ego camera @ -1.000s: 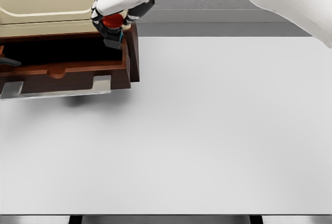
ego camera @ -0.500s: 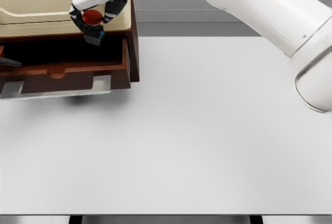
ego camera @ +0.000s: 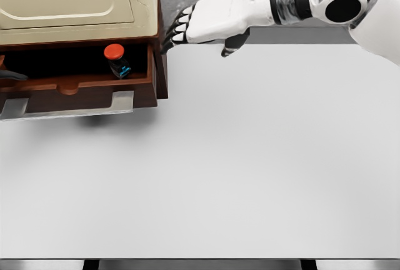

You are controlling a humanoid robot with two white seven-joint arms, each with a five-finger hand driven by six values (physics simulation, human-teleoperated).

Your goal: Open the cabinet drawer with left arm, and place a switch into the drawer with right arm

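Note:
The brown cabinet drawer (ego camera: pixel 81 89) stands pulled out at the upper left, under the beige cabinet top (ego camera: pixel 69 1). Inside its dark hollow lies the switch (ego camera: pixel 116 59), a red round button on a dark body with a blue end. My right hand (ego camera: pixel 187 29) hovers just right of the cabinet's corner, fingers stretched out flat and holding nothing, its arm reaching in from the upper right. A dark bit at the drawer's far left edge may be part of my left hand (ego camera: pixel 9 73); too little shows to tell how it stands.
The white table (ego camera: pixel 250 157) spreads wide below and right of the cabinet. A grey metal handle bar (ego camera: pixel 69 109) runs along the drawer's front. The table's far edge meets a grey wall strip behind the hand.
The right hand let go of the switch, which now lies in the drawer. The hand has opened and drawn back to the right, off the drawer.

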